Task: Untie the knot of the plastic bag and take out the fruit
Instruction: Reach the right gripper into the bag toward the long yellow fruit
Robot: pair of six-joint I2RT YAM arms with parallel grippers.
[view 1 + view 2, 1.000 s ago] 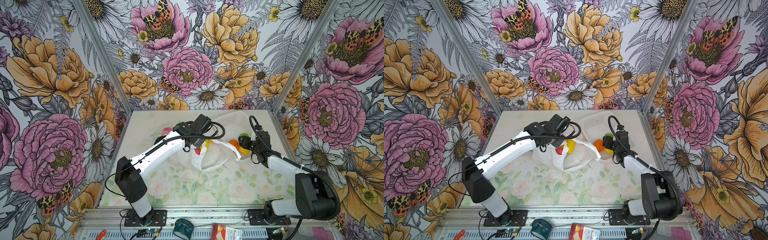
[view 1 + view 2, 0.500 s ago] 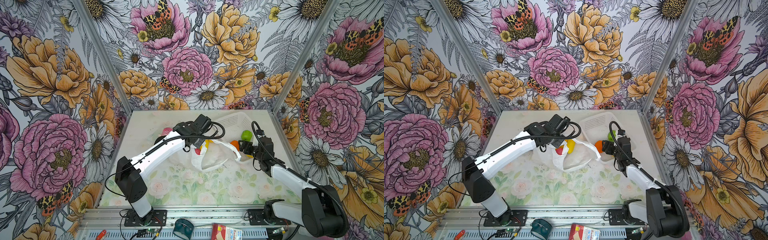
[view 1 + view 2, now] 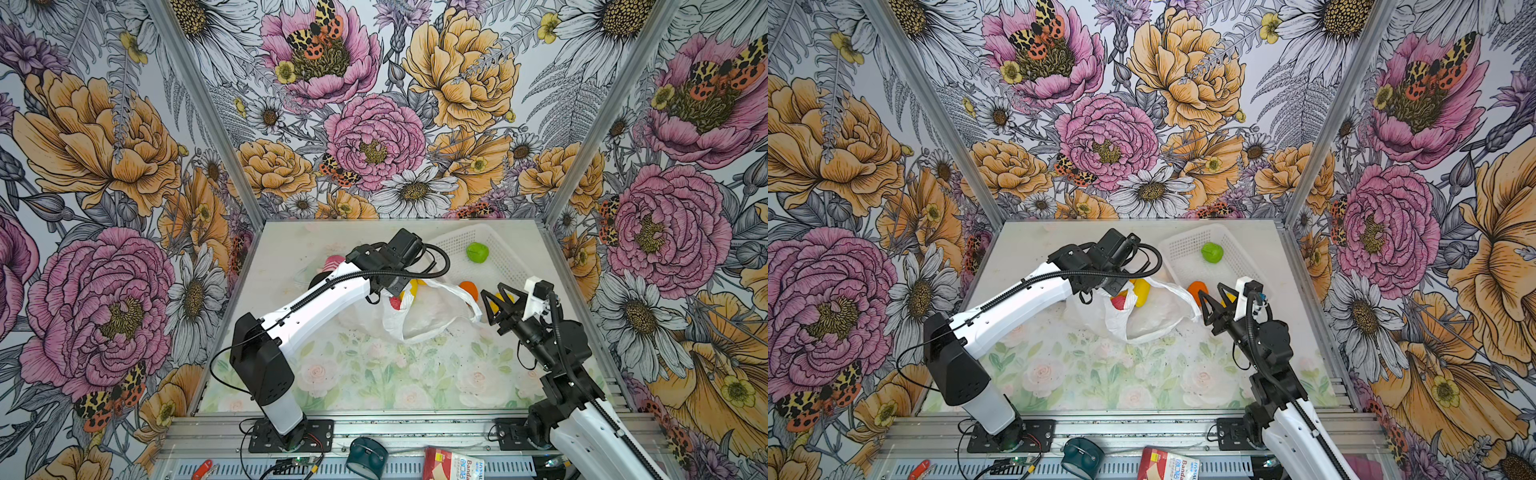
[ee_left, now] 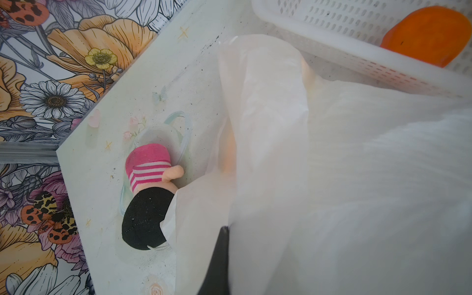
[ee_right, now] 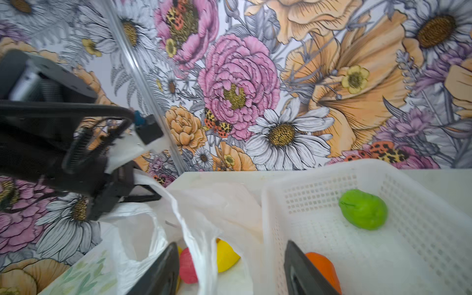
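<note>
The plastic bag point(image 3: 432, 316) point(image 3: 1154, 316) lies crumpled mid-table with its mouth gaping and its handles loose. No knot is in view. My left gripper point(image 3: 395, 286) point(image 5: 143, 189) is shut on the bag's rim; one finger point(image 4: 219, 255) shows against the film point(image 4: 332, 178). A yellow fruit point(image 3: 417, 284) point(image 5: 227, 255) and a red fruit point(image 3: 395, 302) point(image 5: 187, 265) sit in the bag's mouth. A green fruit point(image 3: 477, 252) point(image 5: 362, 213) and an orange fruit point(image 3: 468, 286) point(image 5: 321, 268) lie in the basket. My right gripper point(image 3: 494, 291) point(image 3: 1210, 291) point(image 5: 231, 245) hovers open and empty over the basket's near corner.
The white perforated basket point(image 3: 453, 239) point(image 5: 265, 217) stands at the back right, touching the bag. A pink-striped doll with black hair point(image 4: 148, 194) lies at the back left beside the bag. Floral walls close in three sides.
My right gripper has drawn back from the basket toward the front and its jaws have narrowed. The green fruit now lies deeper in the basket. The left arm has not moved.
</note>
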